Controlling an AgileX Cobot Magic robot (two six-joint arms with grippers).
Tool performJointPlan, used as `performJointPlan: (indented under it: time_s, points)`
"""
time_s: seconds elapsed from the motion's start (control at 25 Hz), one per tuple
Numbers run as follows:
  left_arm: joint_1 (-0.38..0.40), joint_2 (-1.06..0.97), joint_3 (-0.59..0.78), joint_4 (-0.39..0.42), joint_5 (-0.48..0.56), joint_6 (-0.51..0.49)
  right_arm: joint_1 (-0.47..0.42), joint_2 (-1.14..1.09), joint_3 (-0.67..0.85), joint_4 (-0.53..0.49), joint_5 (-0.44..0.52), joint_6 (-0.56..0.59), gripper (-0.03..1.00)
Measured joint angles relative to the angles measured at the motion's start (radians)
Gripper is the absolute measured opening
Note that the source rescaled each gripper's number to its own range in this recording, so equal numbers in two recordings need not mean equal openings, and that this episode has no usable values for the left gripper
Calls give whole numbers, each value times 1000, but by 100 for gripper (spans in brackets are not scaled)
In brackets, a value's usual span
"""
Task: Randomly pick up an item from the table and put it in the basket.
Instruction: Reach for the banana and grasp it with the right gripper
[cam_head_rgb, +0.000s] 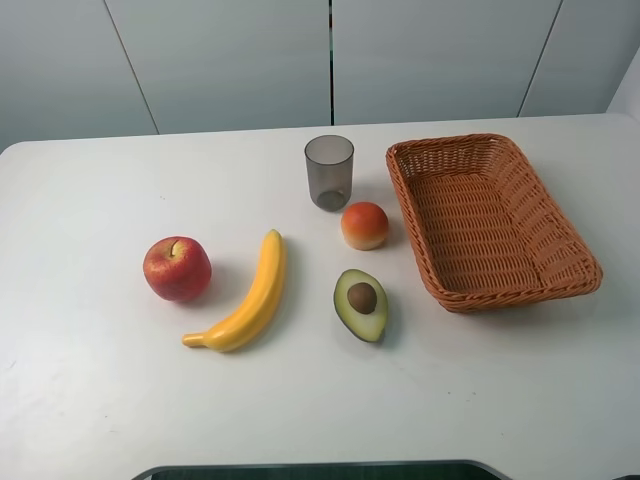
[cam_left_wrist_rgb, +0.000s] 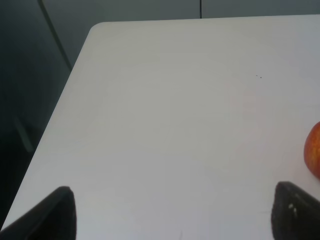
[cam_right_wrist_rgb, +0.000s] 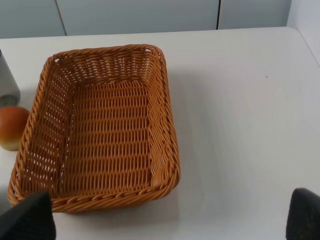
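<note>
A long yellow banana (cam_head_rgb: 248, 296) lies on the white table (cam_head_rgb: 90, 390), left of centre, between a red apple (cam_head_rgb: 177, 268) and a halved avocado (cam_head_rgb: 361, 304). The orange-brown wicker basket (cam_head_rgb: 575, 262) stands empty at the right; it also shows in the right wrist view (cam_right_wrist_rgb: 165, 115). Neither arm shows in the high view. My left gripper (cam_left_wrist_rgb: 172, 212) is open above bare table near the left edge, with the apple (cam_left_wrist_rgb: 314, 155) at the frame's side. My right gripper (cam_right_wrist_rgb: 165, 215) is open, high above the table. The banana is in neither wrist view.
A grey translucent cup (cam_head_rgb: 329, 172) stands behind centre, with a small orange-red fruit (cam_head_rgb: 364, 225) in front of it; the fruit (cam_right_wrist_rgb: 11, 126) and the cup (cam_right_wrist_rgb: 7, 82) also show in the right wrist view. The table's left edge (cam_left_wrist_rgb: 60, 105) drops off into dark.
</note>
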Motion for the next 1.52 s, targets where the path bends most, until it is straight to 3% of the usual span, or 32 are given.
performJointPlan:
  time_s: [0.76, 1.04, 1.16, 1.52]
  points:
    - [0, 0, 0, 0, 0, 0, 0, 12, -23, 13, 0, 0, 100]
    - [0, 0, 0, 0, 0, 0, 0, 214, -148, 13, -19, 0, 100]
    - [0, 0, 0, 0, 0, 0, 2, 342, -165, 45, -89, 2, 100]
    - [0, 0, 0, 0, 0, 0, 198, 688, -166, 209, -195, 74, 100]
